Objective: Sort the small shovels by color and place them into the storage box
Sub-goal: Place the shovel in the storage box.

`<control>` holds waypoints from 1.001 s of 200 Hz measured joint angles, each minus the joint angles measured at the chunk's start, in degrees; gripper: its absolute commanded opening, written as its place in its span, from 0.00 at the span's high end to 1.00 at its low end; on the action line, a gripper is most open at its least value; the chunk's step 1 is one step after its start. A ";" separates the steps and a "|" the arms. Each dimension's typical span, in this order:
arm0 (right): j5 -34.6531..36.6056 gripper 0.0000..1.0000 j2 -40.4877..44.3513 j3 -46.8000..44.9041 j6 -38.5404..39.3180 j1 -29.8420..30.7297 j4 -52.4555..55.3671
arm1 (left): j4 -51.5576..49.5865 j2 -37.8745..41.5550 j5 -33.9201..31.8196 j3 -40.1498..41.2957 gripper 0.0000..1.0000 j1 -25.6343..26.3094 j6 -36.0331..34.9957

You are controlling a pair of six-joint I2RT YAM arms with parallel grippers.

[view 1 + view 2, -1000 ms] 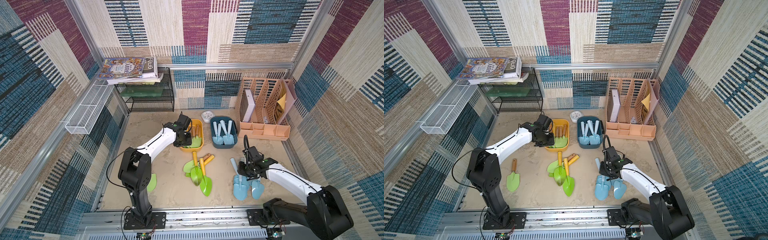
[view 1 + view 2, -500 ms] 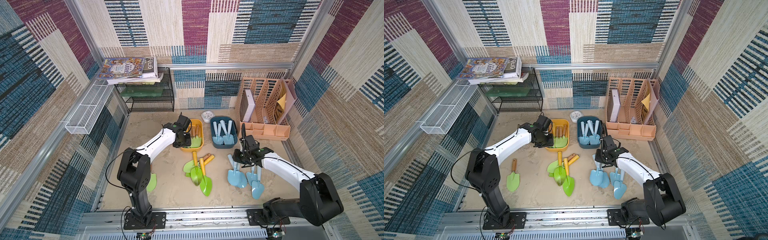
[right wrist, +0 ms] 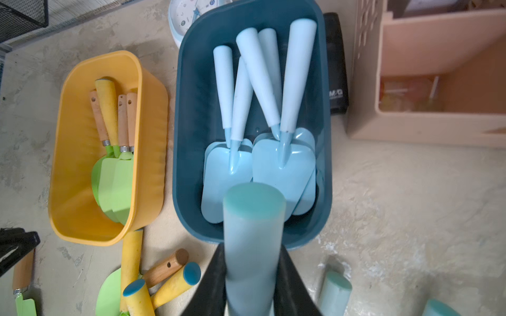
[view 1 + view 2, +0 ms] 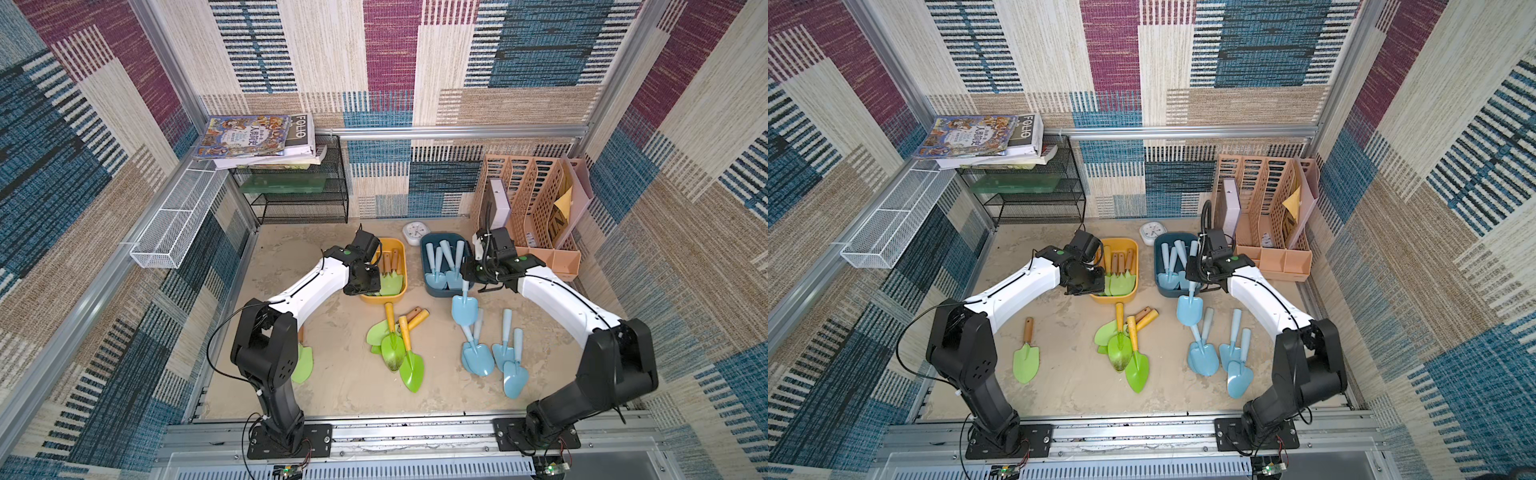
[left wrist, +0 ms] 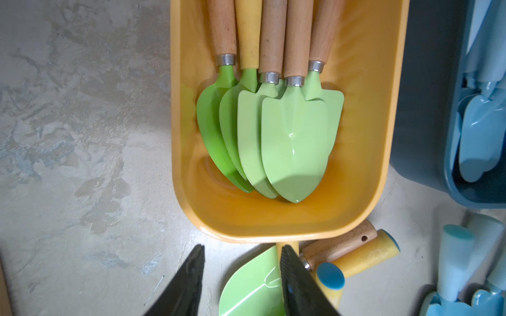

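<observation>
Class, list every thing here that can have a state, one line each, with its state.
left gripper, open, empty
right gripper, shut on blue shovel
blue shovel, held by handle, blade down
yellow bin, holds five green shovels
blue bin, holds blue shovels
loose shovels, lying on table

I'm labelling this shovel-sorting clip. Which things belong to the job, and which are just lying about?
Job: lime-green shovels with wooden or yellow handles; light blue plastic shovels, one held by the right gripper; yellow plastic bin; dark blue plastic bin.
Lying about: stack of books; black wire rack; white wire basket; peach slotted file organiser; small white clock.
</observation>
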State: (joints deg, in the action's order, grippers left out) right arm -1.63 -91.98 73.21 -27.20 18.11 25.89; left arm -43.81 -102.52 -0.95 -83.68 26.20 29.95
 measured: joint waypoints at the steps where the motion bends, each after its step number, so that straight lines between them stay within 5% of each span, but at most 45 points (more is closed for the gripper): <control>1: -0.02 0.83 -0.26 0.31 0.11 -0.07 0.02 | 0.00 0.00 -0.09 0.00 0.53 -0.02 0.00; 106: 0.44 0.82 -32.59 37.38 11.32 -4.02 4.79 | -1.40 0.90 -2.25 1.64 0.53 -3.08 0.94; 200: -0.52 0.77 -39.54 40.39 11.67 -3.85 5.64 | -3.02 0.07 -2.51 1.14 0.53 -3.72 1.33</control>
State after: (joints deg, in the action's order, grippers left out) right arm -2.15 -131.52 113.60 -15.53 14.26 31.53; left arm -46.83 -102.45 -3.46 -82.54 22.48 31.29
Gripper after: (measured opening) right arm 0.264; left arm 0.472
